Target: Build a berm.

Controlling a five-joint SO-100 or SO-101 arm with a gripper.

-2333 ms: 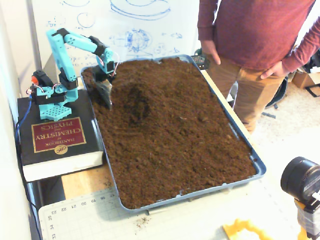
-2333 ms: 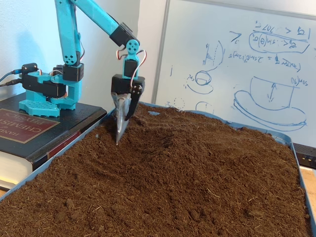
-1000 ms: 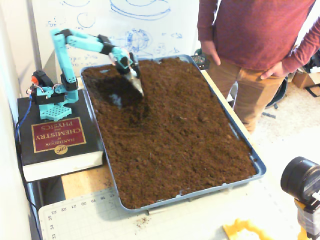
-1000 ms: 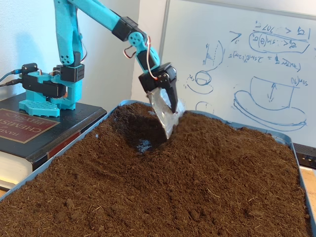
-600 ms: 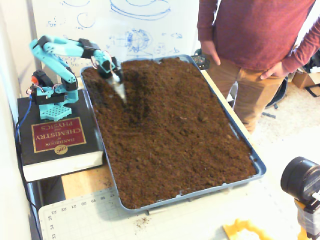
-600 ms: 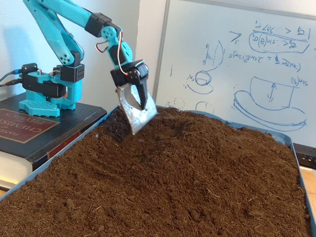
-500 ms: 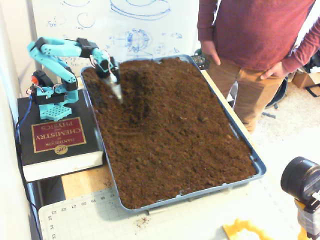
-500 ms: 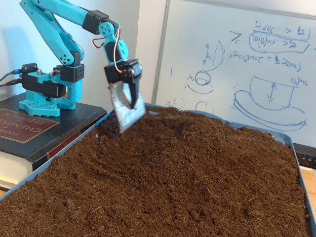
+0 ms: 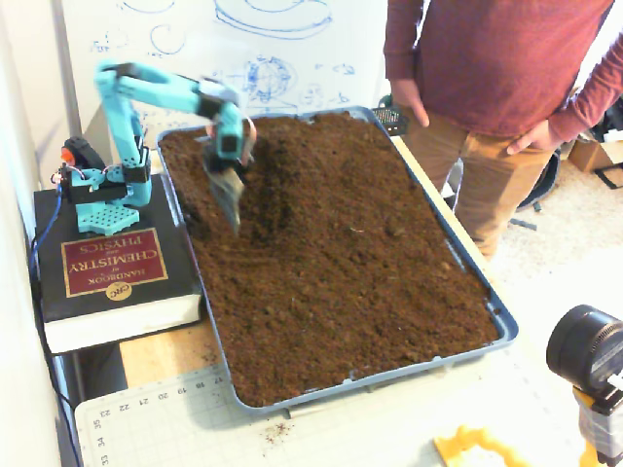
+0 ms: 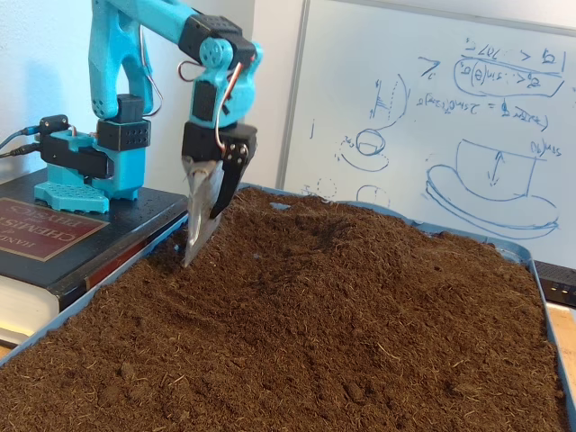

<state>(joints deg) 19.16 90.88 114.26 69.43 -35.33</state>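
A blue tray (image 9: 506, 326) holds loose dark-brown soil. The berm (image 9: 292, 161) is a low raised ridge in the far part of the tray, and it shows as a hump (image 10: 360, 236) to the right of the arm in both fixed views. A darker hollow (image 9: 261, 199) lies along its left flank. My gripper (image 9: 234, 218) carries a silver scoop blade (image 10: 202, 211) and points straight down, just left of the hollow. Its tip (image 10: 192, 255) touches the soil near the tray's left wall. The jaws look closed together, with nothing else between them.
The teal arm base (image 9: 97, 190) stands on a thick book (image 9: 112, 272) left of the tray. A person (image 9: 487, 88) stands at the tray's far right corner. A whiteboard (image 10: 432, 126) is behind. A camera lens (image 9: 589, 355) and cutting mat (image 9: 175, 418) sit in front.
The gripper swung from the tray's far left corner toward the camera and dropped, turning the blade from tilted to vertical. Its tip now touches the soil beside the hollow.
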